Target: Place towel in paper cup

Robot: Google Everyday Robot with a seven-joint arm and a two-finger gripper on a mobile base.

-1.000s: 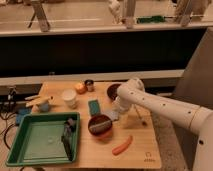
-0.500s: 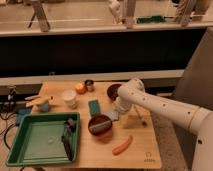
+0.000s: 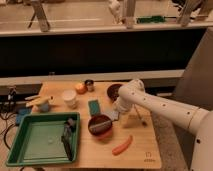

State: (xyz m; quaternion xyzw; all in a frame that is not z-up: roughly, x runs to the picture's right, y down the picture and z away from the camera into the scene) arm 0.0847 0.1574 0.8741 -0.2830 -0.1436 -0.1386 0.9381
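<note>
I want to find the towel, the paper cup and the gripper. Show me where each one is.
towel (image 3: 113, 116), camera view, on its visible grey-blue surface.
paper cup (image 3: 69, 98), camera view, on its white wall.
gripper (image 3: 119, 110), camera view, at its tip, right at the towel's edge.

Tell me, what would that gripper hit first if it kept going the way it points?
The gripper points down beside the red bowl. Straight on, it would probably meet the small grey-blue towel lying flat on the table; depth is hard to judge here.
</note>
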